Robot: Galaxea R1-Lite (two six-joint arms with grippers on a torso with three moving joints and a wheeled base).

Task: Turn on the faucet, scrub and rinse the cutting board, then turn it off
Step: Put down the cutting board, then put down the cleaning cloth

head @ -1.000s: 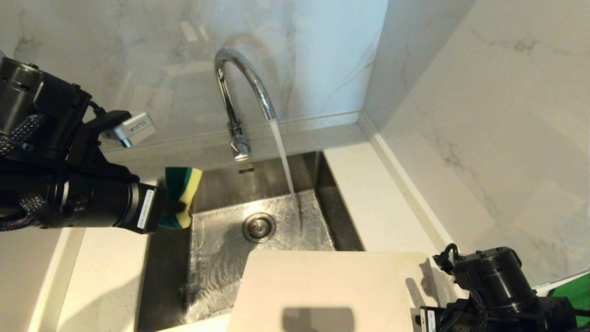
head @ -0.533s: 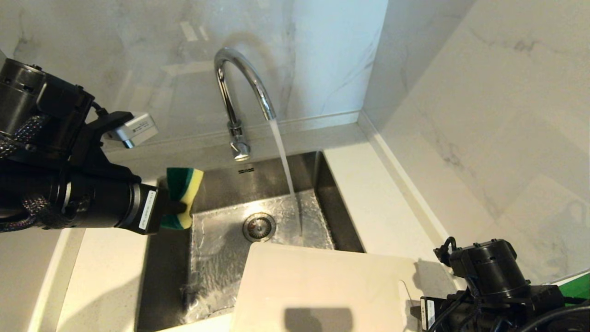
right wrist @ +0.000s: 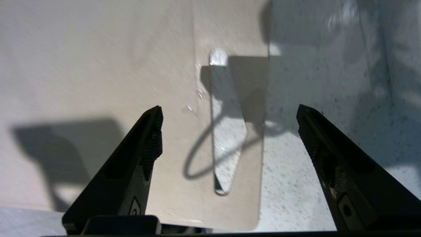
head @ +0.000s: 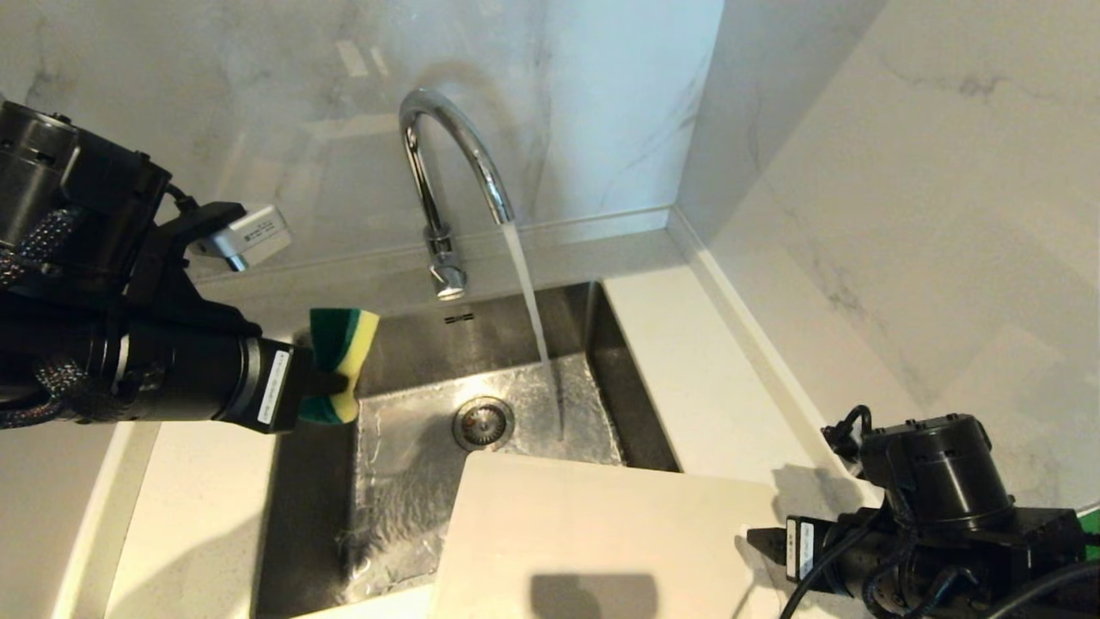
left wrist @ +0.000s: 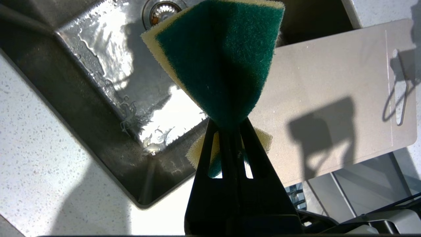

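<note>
Two hands are ours here: our left hand [left wrist: 230,131] is clamped on a green-and-yellow sponge [left wrist: 220,62] above the sink's [head: 404,490] left rim, while our right hand [right wrist: 227,131] hangs with fingers spread wide over the cutting board's [right wrist: 82,65] slot handle [right wrist: 227,131]. Beyond them the cutting board lies across the sink's near right corner and the surface [head: 705,378], and the faucet [head: 447,172] behind the sink pours water [head: 528,301] into the basin.

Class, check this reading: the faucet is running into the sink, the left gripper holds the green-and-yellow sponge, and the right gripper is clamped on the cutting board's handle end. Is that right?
One detail is wrong. The right gripper is open, its jaws spread wide above the cutting board's slot end, gripping nothing; the right wrist view shows it. The faucet does run, and the left gripper does hold the sponge.
</note>
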